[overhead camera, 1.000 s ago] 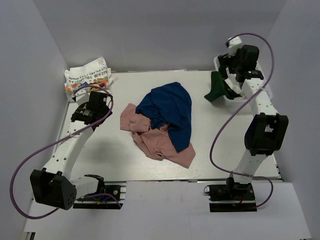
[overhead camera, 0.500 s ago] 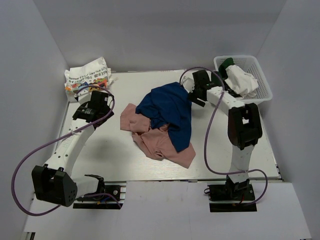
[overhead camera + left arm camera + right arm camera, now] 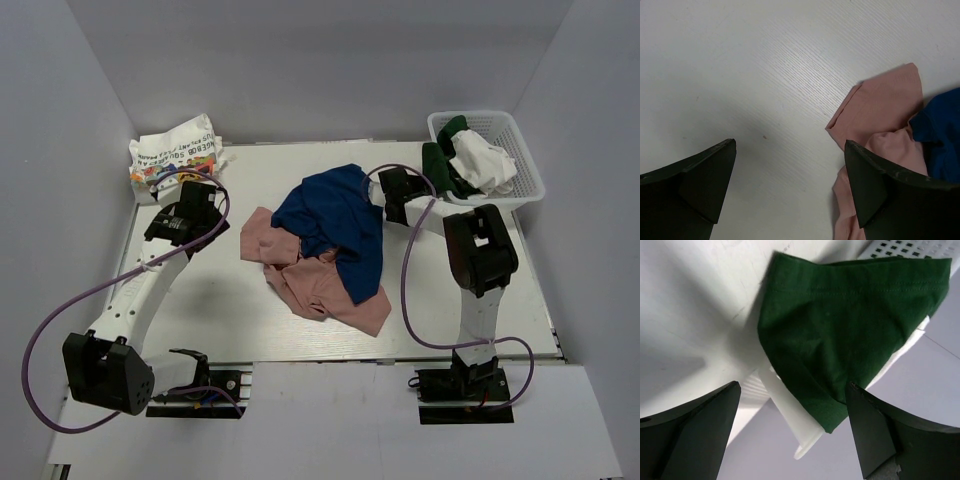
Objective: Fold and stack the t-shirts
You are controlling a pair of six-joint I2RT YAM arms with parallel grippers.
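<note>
A crumpled dusty pink t-shirt [image 3: 315, 285] lies mid-table with a navy blue t-shirt [image 3: 335, 225] heaped over it. A folded white t-shirt with colourful print [image 3: 175, 150] sits at the back left. A dark green t-shirt [image 3: 437, 166] hangs over the left rim of the basket, beside a white t-shirt [image 3: 482, 165] inside it. My left gripper [image 3: 198, 200] hovers open over bare table left of the pile; its wrist view [image 3: 790, 185] shows the pink t-shirt [image 3: 880, 110] and the navy one [image 3: 942, 130]. My right gripper [image 3: 408, 195] is open and empty, facing the green t-shirt [image 3: 850, 325].
The white plastic mesh basket [image 3: 525, 160] stands at the back right corner, its rim [image 3: 790, 410] close in front of my right gripper [image 3: 792, 435]. Grey walls enclose the white table [image 3: 210, 300] on the left, back and right.
My right arm has swung from over the basket down and left, folding low beside the navy t-shirt, so the basket now shows. The left arm has barely moved.
</note>
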